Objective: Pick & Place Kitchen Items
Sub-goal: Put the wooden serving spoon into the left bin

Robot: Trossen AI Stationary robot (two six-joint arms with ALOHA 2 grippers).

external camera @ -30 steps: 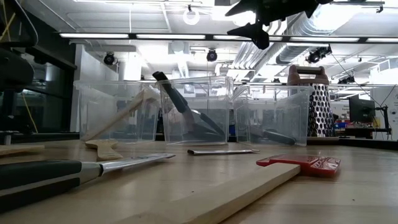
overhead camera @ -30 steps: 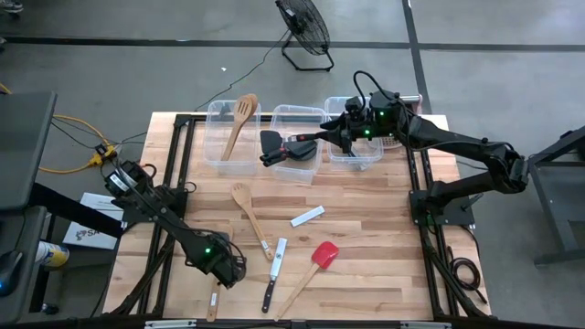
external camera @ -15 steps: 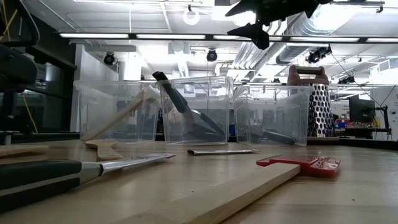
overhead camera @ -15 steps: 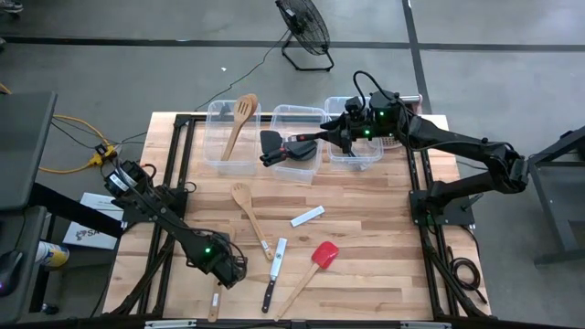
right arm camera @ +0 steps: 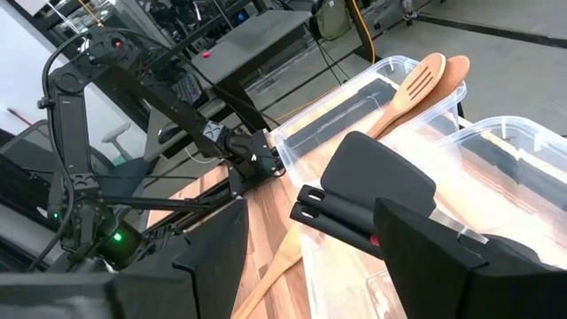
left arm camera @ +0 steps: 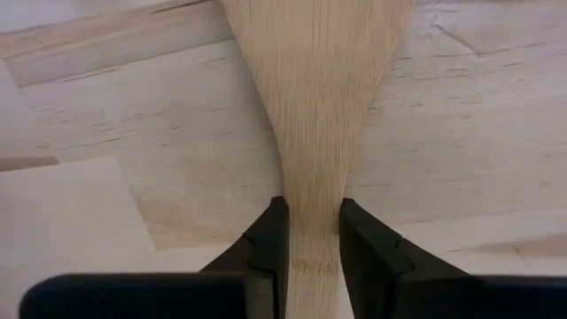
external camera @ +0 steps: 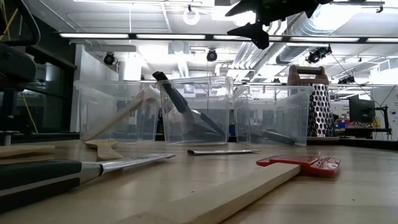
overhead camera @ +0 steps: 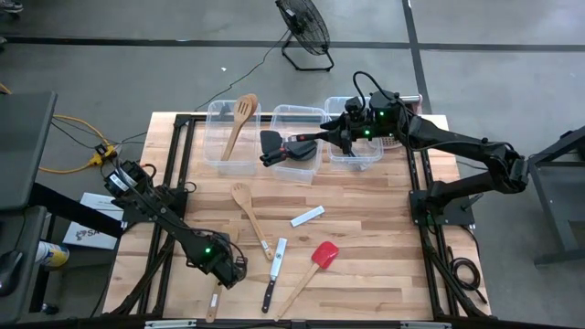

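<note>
A pale wooden spatula (left arm camera: 315, 106) lies flat on the table near its front left corner, and my left gripper (overhead camera: 225, 267) is shut on it. Its handle end (overhead camera: 213, 302) sticks out toward the front edge. My right gripper (overhead camera: 283, 152) hangs open, high above the middle clear bin (overhead camera: 297, 146), touching nothing. A black turner (right arm camera: 376, 177) leans inside that bin. Lying loose on the table are a wooden spoon (overhead camera: 247, 206), a black-handled knife (overhead camera: 273, 274) and a red-headed spatula (overhead camera: 315, 265). My left gripper pinches the spatula's narrow neck (left arm camera: 314, 232), just behind where the head widens, between its two fingers. The fingers (left arm camera: 268, 239) come from above, pointing down, one on each narrow side, across the spatula's length. The spatula lies flat on the table.
Three clear bins stand in a row at the far edge. The left one (overhead camera: 228, 137) holds a wooden slotted spoon (overhead camera: 240, 121). A metal box grater (external camera: 319, 106) stands behind the right bin (overhead camera: 355, 151). A small pale flat piece (overhead camera: 307, 216) lies mid-table.
</note>
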